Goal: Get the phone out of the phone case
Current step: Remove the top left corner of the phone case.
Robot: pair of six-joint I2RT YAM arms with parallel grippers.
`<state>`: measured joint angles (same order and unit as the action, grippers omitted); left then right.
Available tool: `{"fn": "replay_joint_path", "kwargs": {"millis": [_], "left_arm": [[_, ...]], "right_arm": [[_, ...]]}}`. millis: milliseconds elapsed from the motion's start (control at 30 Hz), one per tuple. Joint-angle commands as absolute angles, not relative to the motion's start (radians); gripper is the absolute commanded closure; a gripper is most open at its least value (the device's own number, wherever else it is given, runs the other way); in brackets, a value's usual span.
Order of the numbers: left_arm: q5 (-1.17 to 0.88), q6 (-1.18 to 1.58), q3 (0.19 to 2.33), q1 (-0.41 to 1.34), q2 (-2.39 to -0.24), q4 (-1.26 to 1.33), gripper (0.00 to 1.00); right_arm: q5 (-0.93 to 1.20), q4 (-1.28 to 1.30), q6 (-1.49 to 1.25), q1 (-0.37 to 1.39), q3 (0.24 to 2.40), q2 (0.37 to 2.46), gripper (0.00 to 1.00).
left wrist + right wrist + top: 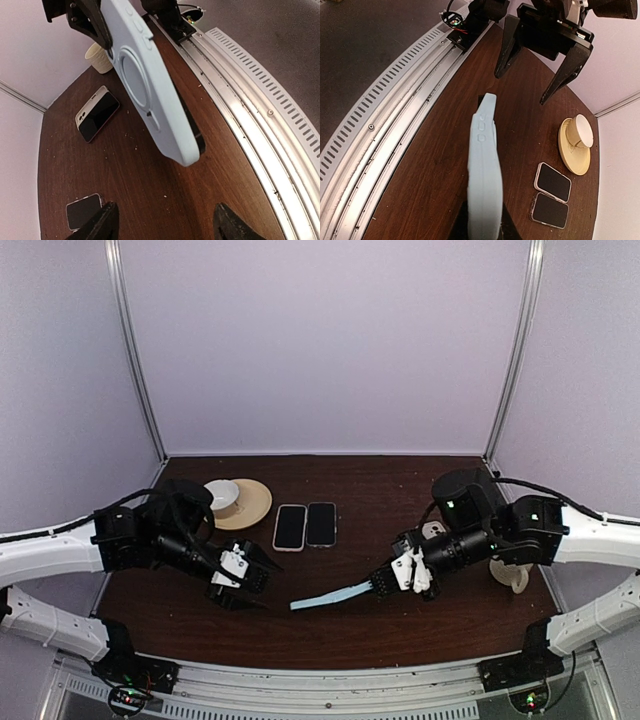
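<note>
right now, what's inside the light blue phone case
A dark edge, likely the phone, shows along the light blue phone case, held in the right claw. Its screen side is hidden.

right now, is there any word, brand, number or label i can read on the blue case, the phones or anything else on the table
No text can be read in any view.
Light blue silicone phone case, in the right gripper: only moulded buttons and a ring, no lettering.
Left black-screened phone and right black-screened phone: screens dark.
Cream cup and tan round saucer: plain.
Small circuit board by the rail: any print is too small to read.
</note>
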<state>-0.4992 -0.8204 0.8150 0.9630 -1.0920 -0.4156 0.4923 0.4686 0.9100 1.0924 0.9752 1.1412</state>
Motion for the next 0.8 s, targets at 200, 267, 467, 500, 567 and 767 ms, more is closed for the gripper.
{"fn": "replay_joint_path", "kwargs": {"millis": [200, 267, 467, 500, 567, 767], "left_arm": [[-0.688, -0.71, 0.832, 0.958, -1.084, -0.319, 0.38], [-0.699, -0.716, 0.834, 0.958, -1.091, -0.33, 0.39], [-0.734, -0.709, 0.841, 0.958, -1.1, -0.331, 0.5], [-0.732, -0.708, 0.84, 0.957, -1.103, -0.332, 0.51], [-0.733, -0.706, 0.84, 0.958, -1.108, -0.333, 0.53], [-0.731, -0.71, 0.841, 0.957, -1.117, -0.339, 0.57]], "right_arm": [[0.461, 0.288, 0.908, 1.106, 0.98, 1.116, 1.0], [0.461, 0.287, 0.917, 1.11, 0.989, 1.123, 1.0], [0.47, 0.286, 0.934, 1.118, 1.019, 1.154, 1.0], [0.476, 0.286, 0.934, 1.119, 1.024, 1.158, 1.0], [0.494, 0.283, 0.935, 1.122, 1.032, 1.166, 1.0], [0.527, 0.277, 0.938, 1.126, 1.053, 1.189, 1.0]]}}
